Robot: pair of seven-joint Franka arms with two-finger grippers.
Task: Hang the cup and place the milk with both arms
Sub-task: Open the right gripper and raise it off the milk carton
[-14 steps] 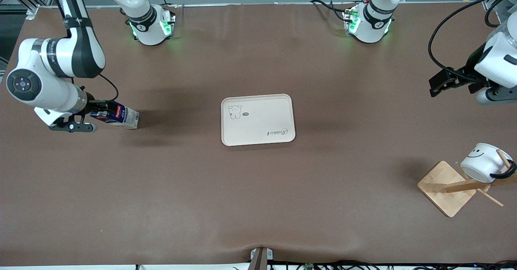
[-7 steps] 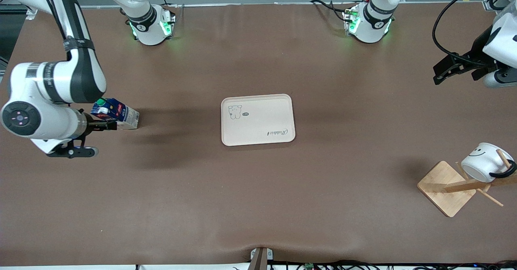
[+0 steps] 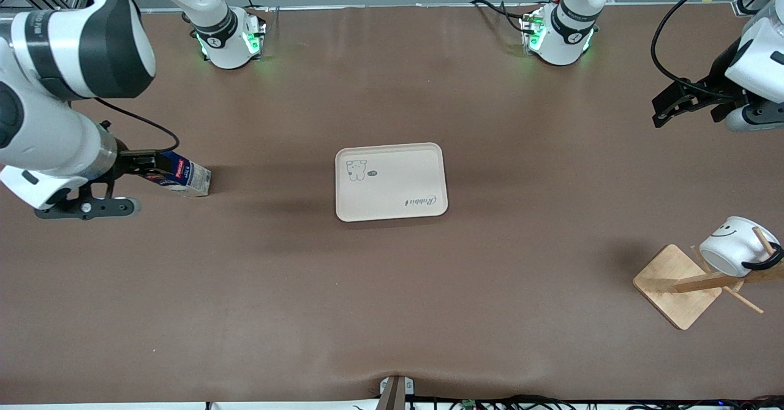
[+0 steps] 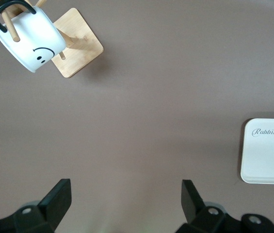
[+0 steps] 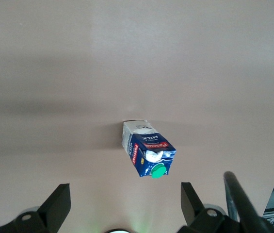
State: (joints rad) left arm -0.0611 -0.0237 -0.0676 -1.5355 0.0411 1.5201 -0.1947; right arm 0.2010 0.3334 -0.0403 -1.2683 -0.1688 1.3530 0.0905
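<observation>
Milk top hidden by right end effector.

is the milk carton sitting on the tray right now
No, the milk carton stands on the bare table toward the right arm's end, apart from the tray.

The right arm reaches down from its base at the right arm's end of the surface, its wrist bent so the right claw points nearly straight down, high over the surface. In the right wrist view its black fingers stand wide apart with nothing between them. The left arm hangs raised at the left arm's end of the surface. The left claw is up in the air, fingers spread wide and empty.
</observation>
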